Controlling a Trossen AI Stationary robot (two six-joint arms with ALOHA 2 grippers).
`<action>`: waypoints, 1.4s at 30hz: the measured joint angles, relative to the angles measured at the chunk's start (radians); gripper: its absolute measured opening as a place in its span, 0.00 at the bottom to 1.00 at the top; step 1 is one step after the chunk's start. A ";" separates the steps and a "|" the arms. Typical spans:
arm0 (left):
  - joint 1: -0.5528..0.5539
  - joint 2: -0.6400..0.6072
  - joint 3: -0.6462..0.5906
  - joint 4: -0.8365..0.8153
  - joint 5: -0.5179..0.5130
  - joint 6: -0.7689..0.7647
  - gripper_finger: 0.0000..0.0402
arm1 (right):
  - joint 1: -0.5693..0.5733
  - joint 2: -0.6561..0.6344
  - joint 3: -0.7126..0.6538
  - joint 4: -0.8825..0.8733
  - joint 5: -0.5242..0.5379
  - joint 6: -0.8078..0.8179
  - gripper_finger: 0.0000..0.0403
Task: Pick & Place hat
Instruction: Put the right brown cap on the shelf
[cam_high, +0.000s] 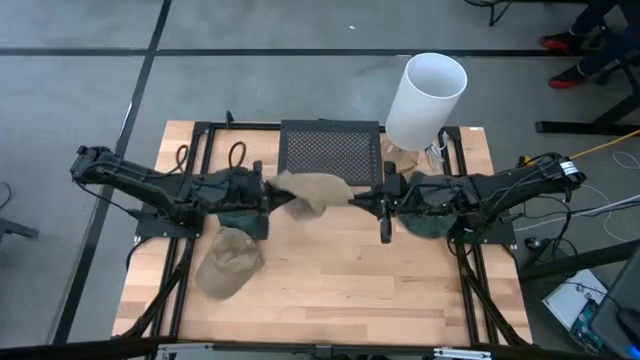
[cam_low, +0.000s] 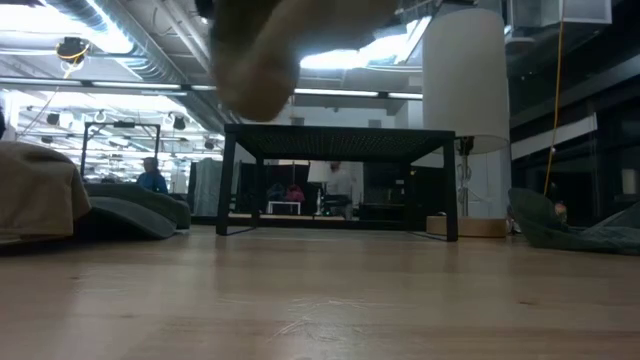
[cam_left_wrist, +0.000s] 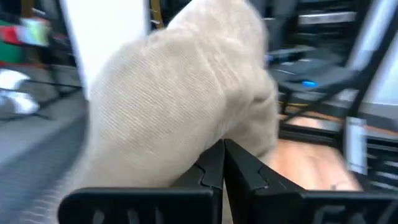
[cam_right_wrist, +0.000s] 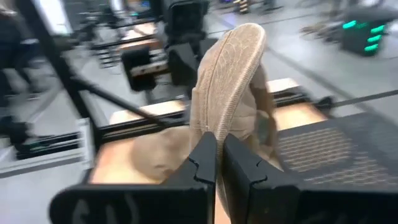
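Above the wooden table (cam_high: 330, 270), the right (cam_high: 358, 201) gripper clamps one hat (cam_high: 312, 190); another hat (cam_high: 228, 264), at seven o'clock, awaits placing.

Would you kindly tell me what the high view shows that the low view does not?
Only the high view shows both arms meeting at mid-table, the right tool shut on the held hat, plus a second hat lying on the table. Only the low view shows the room behind, with people far off. Both show the held hat raised, the black mesh rack and the white cylinder.
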 joint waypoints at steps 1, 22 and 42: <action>-0.017 -0.015 0.000 -0.019 0.013 -0.022 0.00 | 0.000 0.000 0.000 0.000 -0.008 0.005 0.03; -0.177 -0.013 0.000 -0.373 -0.291 -0.358 0.05 | -0.001 -0.001 0.000 0.064 -0.006 -0.024 0.03; 0.099 0.015 0.000 -0.152 -0.324 -0.311 0.45 | -0.002 0.000 0.000 0.060 -0.002 -0.029 0.03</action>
